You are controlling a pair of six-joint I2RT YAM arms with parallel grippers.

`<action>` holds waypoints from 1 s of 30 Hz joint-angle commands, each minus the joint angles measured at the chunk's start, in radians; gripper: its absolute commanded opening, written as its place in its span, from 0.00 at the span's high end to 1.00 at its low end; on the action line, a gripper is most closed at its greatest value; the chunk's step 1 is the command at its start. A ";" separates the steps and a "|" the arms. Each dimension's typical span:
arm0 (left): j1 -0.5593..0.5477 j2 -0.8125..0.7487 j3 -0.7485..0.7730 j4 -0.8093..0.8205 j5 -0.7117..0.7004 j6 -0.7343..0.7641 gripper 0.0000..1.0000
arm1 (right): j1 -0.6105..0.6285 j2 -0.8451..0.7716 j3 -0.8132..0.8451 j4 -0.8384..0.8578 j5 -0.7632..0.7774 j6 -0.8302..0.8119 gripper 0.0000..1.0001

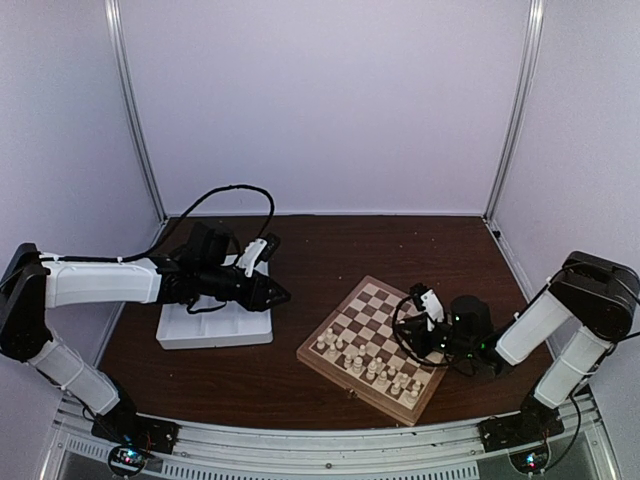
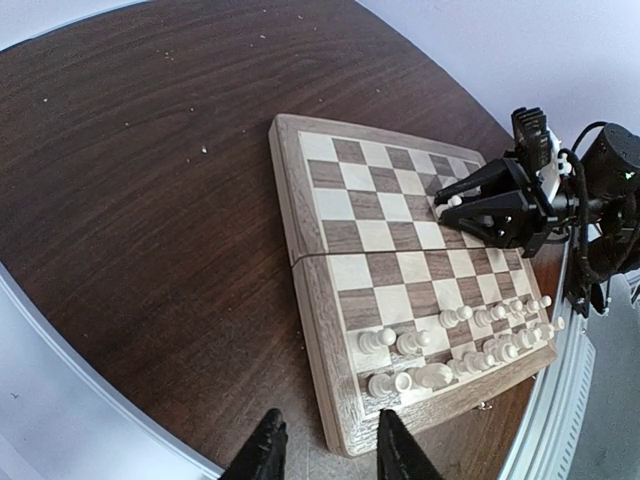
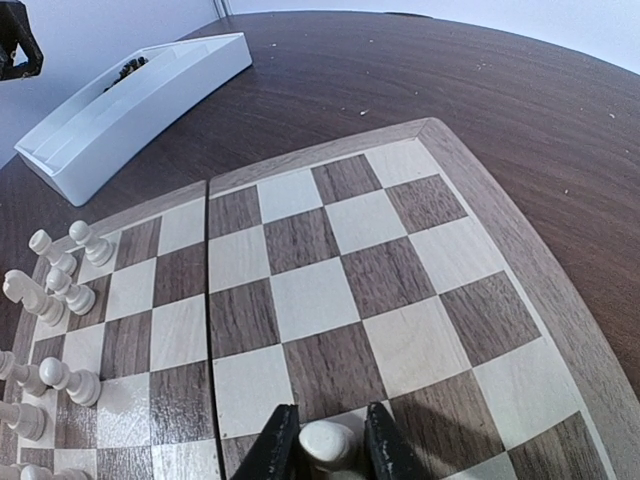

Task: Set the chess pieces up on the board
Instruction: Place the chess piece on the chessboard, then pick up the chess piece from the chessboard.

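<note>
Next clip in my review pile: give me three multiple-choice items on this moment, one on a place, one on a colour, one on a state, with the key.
1. The cream pieces on the board stand:
A) along the side nearest the arm bases
B) along the far side
C) in the centre

2. The piece between the fingers of the right pincer is:
A) dark brown
B) cream
C) red

3. The left pincer is:
A) shut on a piece
B) shut on the board's edge
C) open and empty

Key:
1 A: the top view shows them lined up at the near side.
2 B: the right wrist view shows a pale piece there.
3 C: its own wrist view shows parted fingers with nothing between them.
</note>
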 commanded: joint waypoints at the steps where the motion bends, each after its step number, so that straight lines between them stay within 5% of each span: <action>1: 0.005 0.001 0.027 0.029 0.002 0.014 0.68 | -0.002 -0.023 -0.012 -0.015 0.008 0.003 0.74; 7: 0.005 -0.003 0.028 0.029 -0.001 0.015 0.68 | -0.003 -0.119 0.009 -0.122 0.006 0.000 0.62; 12: 0.005 -0.006 0.027 0.002 -0.004 0.017 0.68 | -0.003 -0.313 0.071 -0.449 0.028 -0.036 0.60; 15: 0.006 -0.004 0.025 0.008 -0.004 0.016 0.68 | -0.004 -0.430 0.112 -0.628 0.057 -0.048 0.44; 17: 0.005 -0.002 0.024 0.012 -0.002 0.014 0.68 | -0.004 -0.471 0.183 -0.808 0.069 -0.058 0.42; 24: 0.005 0.007 0.030 0.016 0.008 0.011 0.68 | -0.006 -0.385 0.508 -1.378 0.155 0.018 0.44; 30: 0.005 0.005 0.029 0.016 0.009 0.008 0.68 | -0.007 -0.214 0.733 -1.678 0.101 0.040 0.47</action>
